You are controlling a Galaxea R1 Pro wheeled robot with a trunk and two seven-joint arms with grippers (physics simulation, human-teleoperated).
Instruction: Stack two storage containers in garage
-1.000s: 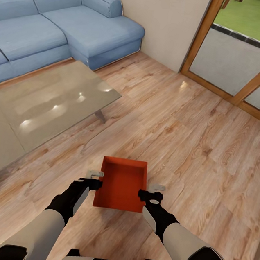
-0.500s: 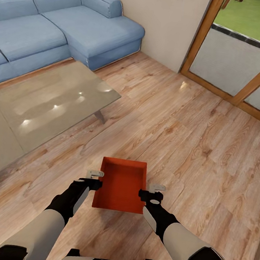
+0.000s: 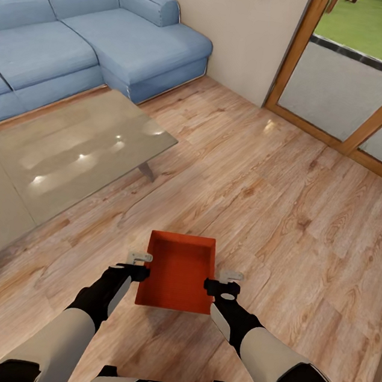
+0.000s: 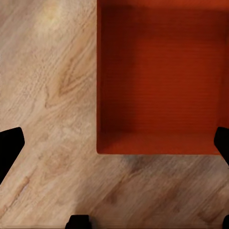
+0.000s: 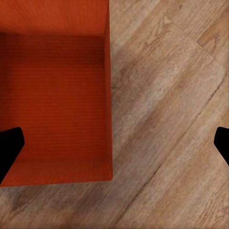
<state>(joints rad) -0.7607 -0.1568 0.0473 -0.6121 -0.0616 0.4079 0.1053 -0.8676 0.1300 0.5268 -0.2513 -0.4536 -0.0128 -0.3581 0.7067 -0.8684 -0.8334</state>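
We had one orange-red rectangular open-top bin (image 3: 180, 269) on the light wood plank floor (image 3: 288, 192), left gripper (image 3: 142, 264) and right gripper (image 3: 221, 281) spread wide, straddling its side walls.

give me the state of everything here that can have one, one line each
storage container: open top, nothing inside, upright, between the two grippers on the wood floor
left gripper: open, straddling the container's left wall
right gripper: open, straddling the container's right wall
glass door: closed, as far as the head view shows
coffee table: upright, glossy bare top
sofa: unoccupied
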